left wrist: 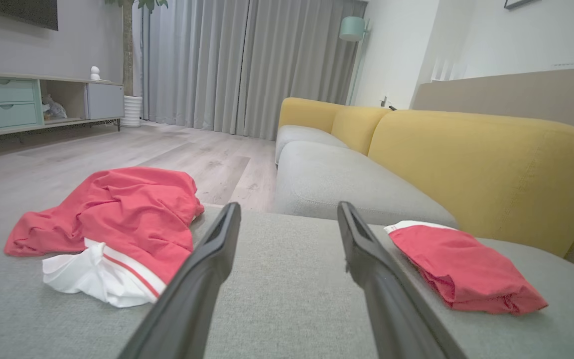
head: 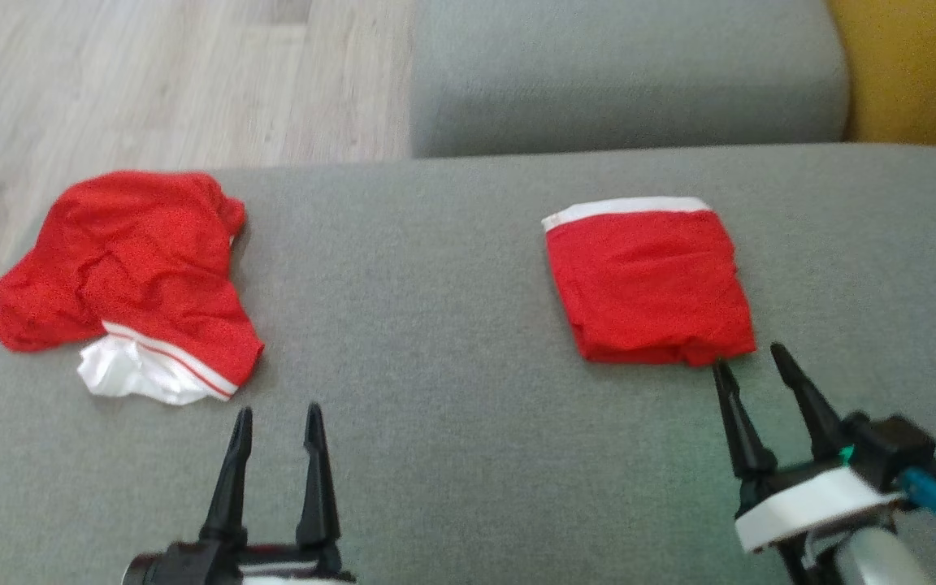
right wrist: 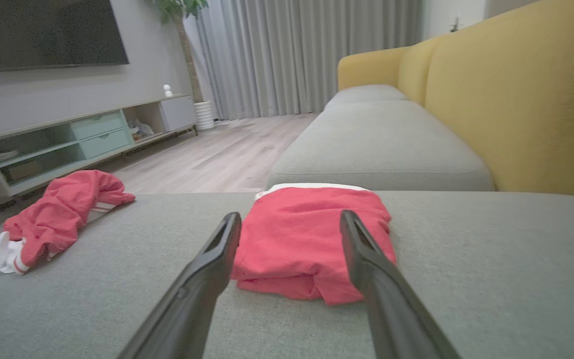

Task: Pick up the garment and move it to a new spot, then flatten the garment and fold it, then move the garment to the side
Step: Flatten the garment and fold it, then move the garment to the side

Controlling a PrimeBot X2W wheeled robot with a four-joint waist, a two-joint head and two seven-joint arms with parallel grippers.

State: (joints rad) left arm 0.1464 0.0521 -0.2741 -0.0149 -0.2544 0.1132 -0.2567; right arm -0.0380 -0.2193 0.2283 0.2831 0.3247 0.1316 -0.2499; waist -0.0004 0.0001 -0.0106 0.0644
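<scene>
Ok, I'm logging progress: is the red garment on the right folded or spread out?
Folded: the right-hand garment is a compact rectangle, layers stacked at its near edge.

We are in a living room at home. We see a yellow sofa (left wrist: 466, 164), a TV (right wrist: 43, 32) and long curtains (right wrist: 292, 55).

A wide grey sofa seat (head: 468, 455) spreads across the foreground, with a second grey seat cushion (head: 622, 73) beyond it and yellow back cushions (left wrist: 486, 169) along one side. Pale wood-plank floor (head: 151, 73) runs to floor-length grey curtains (left wrist: 247, 60) at the far end. Against the grey side wall (right wrist: 43, 94) stands a low media unit (right wrist: 68, 144) with mint-green drawers, a small white figure (right wrist: 167, 90) on top and a dark television screen (right wrist: 43, 32) above. A ribbed white plant pot (right wrist: 204, 114) sits by the curtains, and a mint lamp shade (left wrist: 352, 28) shows beside a white wall (left wrist: 396, 60).
</scene>
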